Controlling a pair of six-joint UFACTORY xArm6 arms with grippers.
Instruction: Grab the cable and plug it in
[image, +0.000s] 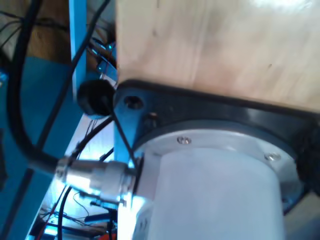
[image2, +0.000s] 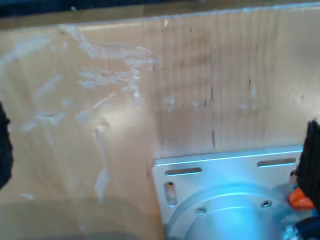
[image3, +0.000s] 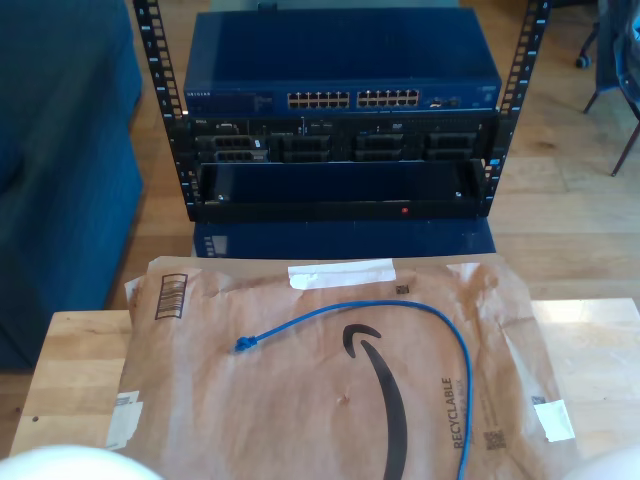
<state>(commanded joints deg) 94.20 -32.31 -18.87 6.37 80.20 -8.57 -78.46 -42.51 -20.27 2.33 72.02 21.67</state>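
Blue ethernet cable (image3: 400, 310) lies loose on a flattened brown paper mailer (image3: 300, 400) spread over the wooden table (image3: 75, 370). One translucent blue plug (image3: 243, 345) rests toward the exterior view's left; from there the cable arcs across and runs down off the near edge. Laid flat and untangled, presumably so the plug end is easy to pinch from above.

Behind the table stands a rack with a network switch (image3: 340, 85), its port row (image3: 352, 99) facing the table; darker units sit below. The open span of paper between plug and ports looks free of obstacles.

My first gripper's camera looks along an arm base (image: 215, 190) bolted under a wooden board, with a grey connector (image: 97, 175). My second gripper's camera sees tabletop and a metal mounting plate (image2: 225, 170). Fingers of both: wide open, not holding anything. Cable untouched, nowhere near either set of fingers as far as I can judge.
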